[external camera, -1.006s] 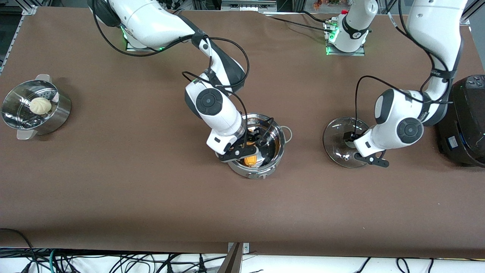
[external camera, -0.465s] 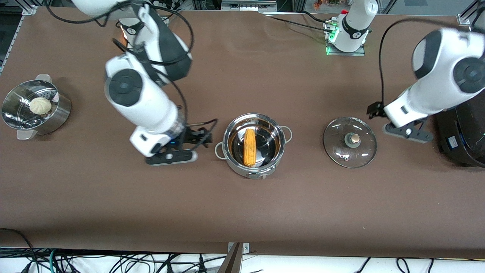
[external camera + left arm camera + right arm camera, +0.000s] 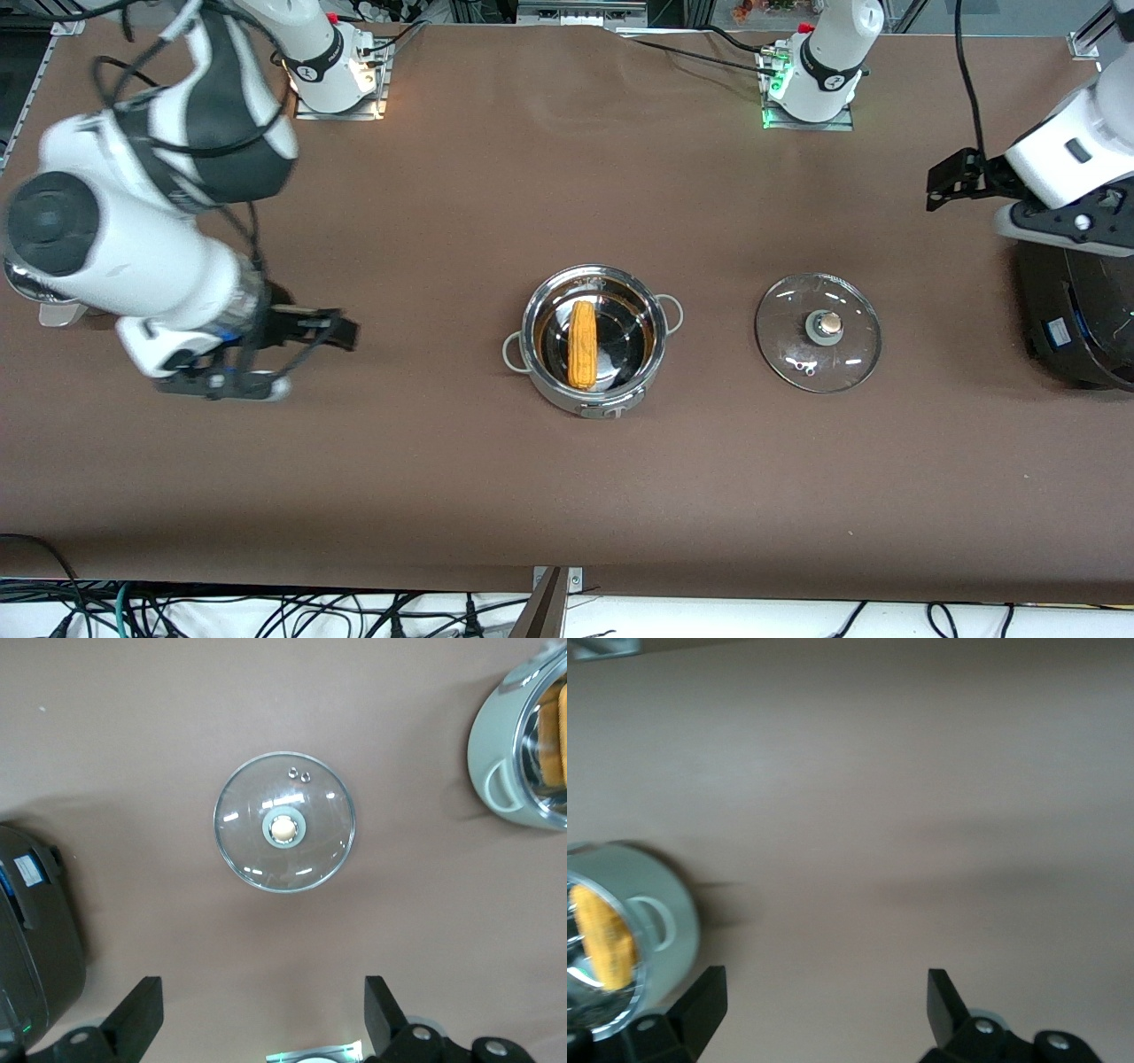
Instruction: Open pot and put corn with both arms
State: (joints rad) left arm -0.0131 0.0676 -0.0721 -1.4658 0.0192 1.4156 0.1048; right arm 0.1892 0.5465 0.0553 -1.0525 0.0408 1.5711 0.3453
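The left gripper (image 3: 257, 1019) has its jaws spread wide with nothing between them; it hangs over the table at the left arm's end, just beside the large black appliance (image 3: 1076, 310). The right gripper (image 3: 824, 1014) is likewise wide and empty, up over bare table toward the right arm's end, well apart from the pot (image 3: 592, 346).

The pot stands uncovered in the middle of the table. Its glass lid (image 3: 818, 331) lies flat, knob up, on the cloth beside it toward the left arm's end, not touching it. The corn cob (image 3: 582, 344) lies in the pot's bottom, its long axis running from the robots' bases toward the front camera, roughly level.

The task looks done. The remaining risk is in the arms' travel: the left wrist sits close above the appliance and could clip it if it dropped, and a low sweep of the right arm could strike whatever stands under its elbow, which is hidden.
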